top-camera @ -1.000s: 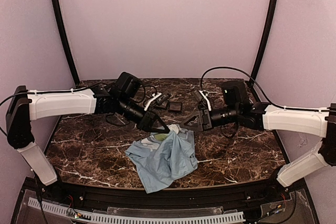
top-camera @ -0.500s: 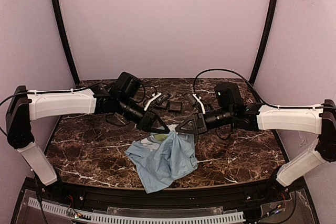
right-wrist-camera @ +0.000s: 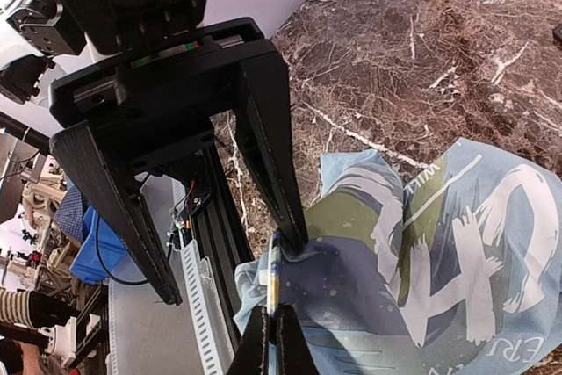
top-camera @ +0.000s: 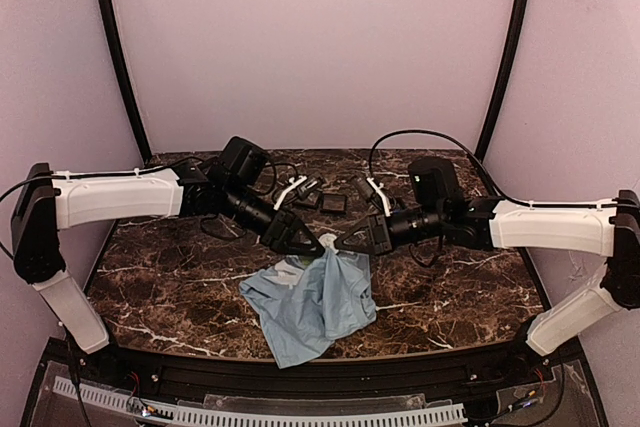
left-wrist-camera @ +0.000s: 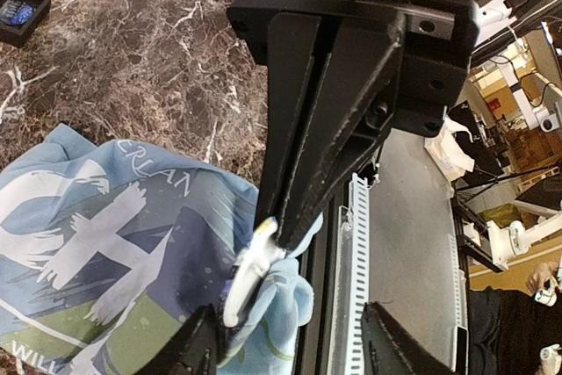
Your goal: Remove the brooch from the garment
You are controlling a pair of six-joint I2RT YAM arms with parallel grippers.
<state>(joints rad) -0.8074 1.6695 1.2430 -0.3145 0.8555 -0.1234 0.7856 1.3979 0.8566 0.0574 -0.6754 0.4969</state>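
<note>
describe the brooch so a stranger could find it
On the marble table lies a blue shirt, lifted at its far edge. The brooch is the thin edge-on disc there, pinched in the right fingers; the trays behind are square.

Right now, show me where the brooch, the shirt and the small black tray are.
brooch (right-wrist-camera: 274, 277), right wrist view, on its thin edge seen side-on.
shirt (top-camera: 312, 305), top view, middle of the blue cloth.
small black tray (left-wrist-camera: 33, 29), left wrist view, on its rim.
</note>
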